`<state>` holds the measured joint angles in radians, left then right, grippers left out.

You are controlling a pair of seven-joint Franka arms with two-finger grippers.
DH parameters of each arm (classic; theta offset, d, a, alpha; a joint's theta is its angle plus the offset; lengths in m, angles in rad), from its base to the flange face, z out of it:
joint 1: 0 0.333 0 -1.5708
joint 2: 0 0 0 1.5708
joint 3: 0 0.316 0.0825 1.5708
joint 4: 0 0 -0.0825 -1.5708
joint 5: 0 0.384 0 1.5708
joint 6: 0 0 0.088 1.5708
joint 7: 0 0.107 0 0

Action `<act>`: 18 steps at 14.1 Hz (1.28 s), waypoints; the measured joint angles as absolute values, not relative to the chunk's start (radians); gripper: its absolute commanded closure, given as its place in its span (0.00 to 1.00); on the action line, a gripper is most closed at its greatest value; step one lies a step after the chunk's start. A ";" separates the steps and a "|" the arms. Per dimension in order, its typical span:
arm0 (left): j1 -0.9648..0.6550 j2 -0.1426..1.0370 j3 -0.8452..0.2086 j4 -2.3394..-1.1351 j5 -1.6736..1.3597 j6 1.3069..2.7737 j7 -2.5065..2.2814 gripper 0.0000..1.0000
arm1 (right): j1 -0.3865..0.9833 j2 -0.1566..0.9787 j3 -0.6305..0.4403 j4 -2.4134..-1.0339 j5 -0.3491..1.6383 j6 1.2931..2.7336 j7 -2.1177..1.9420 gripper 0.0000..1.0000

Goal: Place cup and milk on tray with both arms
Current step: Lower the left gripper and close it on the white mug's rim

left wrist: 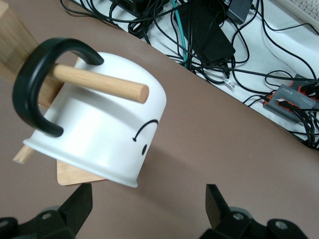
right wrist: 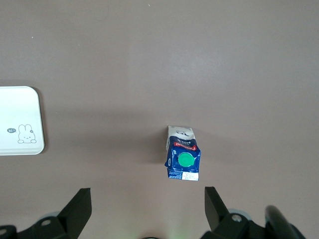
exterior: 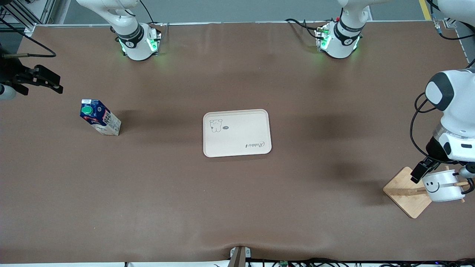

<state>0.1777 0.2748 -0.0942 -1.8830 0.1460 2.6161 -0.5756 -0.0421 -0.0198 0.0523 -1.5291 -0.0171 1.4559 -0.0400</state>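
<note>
At the left arm's end of the table, nearest the front camera, the cup [exterior: 442, 185] hangs by its black handle [left wrist: 37, 84] on a wooden peg [left wrist: 102, 83] of the wooden stand [exterior: 406, 191], tipped so its smiley face shows sideways. The left gripper [exterior: 441, 172] is right at the cup, its jaws spread wide; in the left wrist view its fingers [left wrist: 75, 206] stand apart short of the cup, touching nothing, so it grips nothing.

The tray [exterior: 236, 132] lies flat in the middle of the table, well apart from both grippers, with nothing on it.

The milk [exterior: 100, 117] stands upright on the table toward the right arm's end, green cap [right wrist: 186, 159] on top. The right gripper [exterior: 41, 79] hangs in the air above that end of the table, just off to the side of the milk. Its fingers [right wrist: 77, 209] are wide open and empty, with the milk seen between them well below.
</note>
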 measured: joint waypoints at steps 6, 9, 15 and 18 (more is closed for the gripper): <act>0.182 0.303 -0.089 -1.906 0.187 2.704 -0.576 0.14 | -0.050 -0.019 0.052 -1.529 -0.017 1.456 -0.040 0.00; 0.197 0.320 -0.088 -1.907 0.244 2.740 -0.581 0.27 | -0.068 -0.017 0.052 -1.529 -0.017 1.456 -0.040 0.00; 0.201 0.339 -0.089 -1.906 0.250 2.767 -0.592 0.80 | -0.086 -0.011 0.052 -1.527 -0.017 1.457 -0.040 0.00; 0.198 0.339 -0.089 -1.903 0.253 2.770 -0.592 1.00 | -0.088 0.000 0.052 -1.513 -0.017 1.458 -0.040 0.00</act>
<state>0.1979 0.3387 -0.0895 -1.9034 0.2529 2.7704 -0.5923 -0.0884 0.0000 0.0520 -1.5130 -0.0168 1.4581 -0.0401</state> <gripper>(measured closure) 0.793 0.000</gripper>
